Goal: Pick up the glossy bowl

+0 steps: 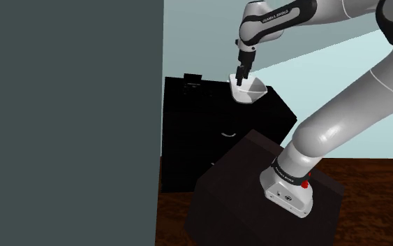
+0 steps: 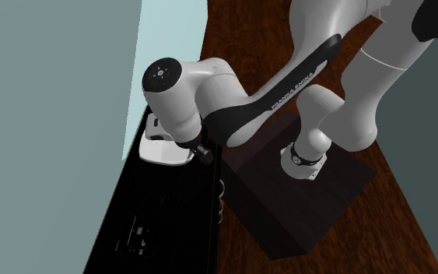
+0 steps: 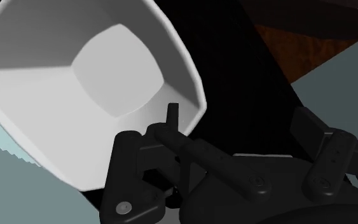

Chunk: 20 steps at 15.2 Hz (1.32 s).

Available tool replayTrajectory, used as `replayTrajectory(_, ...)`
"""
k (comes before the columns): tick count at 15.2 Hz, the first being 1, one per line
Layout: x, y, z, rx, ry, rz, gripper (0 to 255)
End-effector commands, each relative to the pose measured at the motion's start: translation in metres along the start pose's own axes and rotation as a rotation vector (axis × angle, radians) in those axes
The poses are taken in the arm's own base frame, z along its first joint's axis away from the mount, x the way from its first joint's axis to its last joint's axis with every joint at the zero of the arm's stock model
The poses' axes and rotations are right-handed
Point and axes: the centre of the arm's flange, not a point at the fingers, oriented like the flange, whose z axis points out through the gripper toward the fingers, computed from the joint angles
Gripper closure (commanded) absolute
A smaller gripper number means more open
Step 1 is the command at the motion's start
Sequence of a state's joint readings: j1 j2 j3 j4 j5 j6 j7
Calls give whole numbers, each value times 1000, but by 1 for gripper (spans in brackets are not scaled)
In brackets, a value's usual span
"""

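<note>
A: Where's the bowl?
B: White, glossy, tilted, over the black cabinet, at its top's far end.
A: Claw?
B: Gripper is open, at the bowl's rim, its fingers wide apart.
A: Clear of the cabinet?
B: Can't tell. Stand sits just beside the cabinet.

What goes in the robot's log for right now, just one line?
bowl: white, tilted | fingers: open, at its rim | under it: black cabinet
</note>
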<state>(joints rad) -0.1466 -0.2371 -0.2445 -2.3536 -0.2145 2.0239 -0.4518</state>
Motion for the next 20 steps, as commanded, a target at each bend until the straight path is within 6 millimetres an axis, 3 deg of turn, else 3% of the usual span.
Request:
replayTrajectory(1,10,23,14,-7,-6,-7,0)
replayTrajectory(9,17,23,55,-8,-7,-7,0)
replayTrajectory(11,17,23,55,-8,-7,-7,0)
replayTrajectory(12,17,23,55,-8,-7,-7,255)
replayTrajectory(20,17,23,55,-8,-7,-7,255)
